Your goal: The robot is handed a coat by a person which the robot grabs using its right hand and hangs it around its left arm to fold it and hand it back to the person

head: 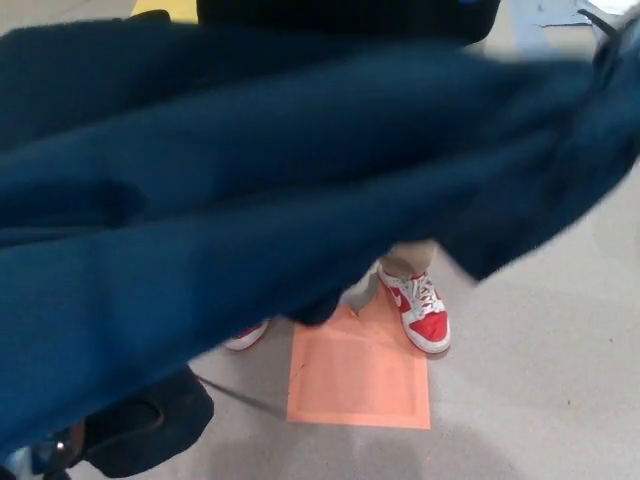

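A dark blue coat (260,190) spreads across nearly the whole head view, from the left edge to the upper right corner, blurred at its right end. A black fold of cloth (145,435) hangs below it at the bottom left. Beside that fold a small piece of my left arm's metal (25,462) peeks out at the corner. Neither of my hands shows; the coat hides whatever lies under it. The person stands in front of me: a dark top (350,12) at the upper edge and red and white shoes (420,315) below the coat's hem.
An orange taped square (360,378) marks the grey floor (540,380) by the person's feet. The person's other shoe (243,338) is mostly covered by the coat. Blue tape (540,15) lies on the floor at the far right.
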